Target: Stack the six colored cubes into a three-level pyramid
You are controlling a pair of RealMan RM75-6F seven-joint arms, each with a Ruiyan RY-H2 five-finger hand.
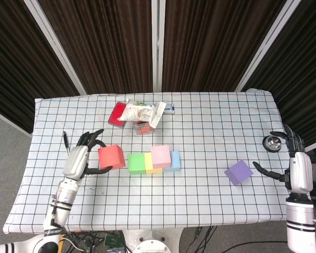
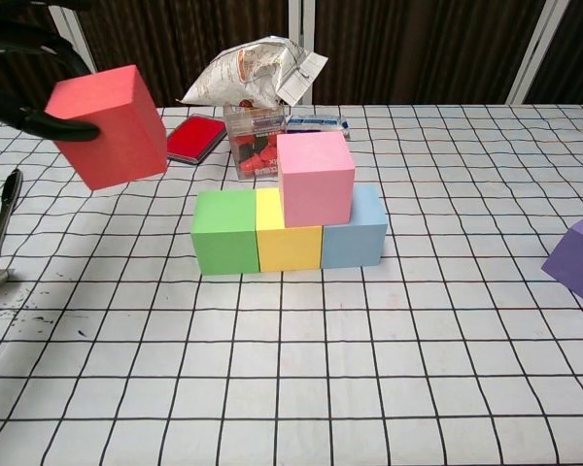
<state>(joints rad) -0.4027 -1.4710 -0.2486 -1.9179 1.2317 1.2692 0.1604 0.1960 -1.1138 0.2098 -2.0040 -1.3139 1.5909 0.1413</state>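
While the left hand (image 1: 80, 159) grips the red cube (image 2: 110, 125) left of the pink cube (image 2: 316, 179), a tilted landing could topple that one. The right hand (image 1: 296, 169) hangs empty, fingers spread.

6 cubes (image 2: 316, 178), 2 robot hands (image 1: 78, 159), 1 snack bag (image 1: 138, 112), 1 spoon (image 2: 2, 228), 1 red tin (image 2: 191, 138)

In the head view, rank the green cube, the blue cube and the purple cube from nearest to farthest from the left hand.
From the left hand:
1. Green cube, left end of the bottom row, nearest.
2. Blue cube, right end of that row.
3. Purple cube, alone near the table's right side, farthest.
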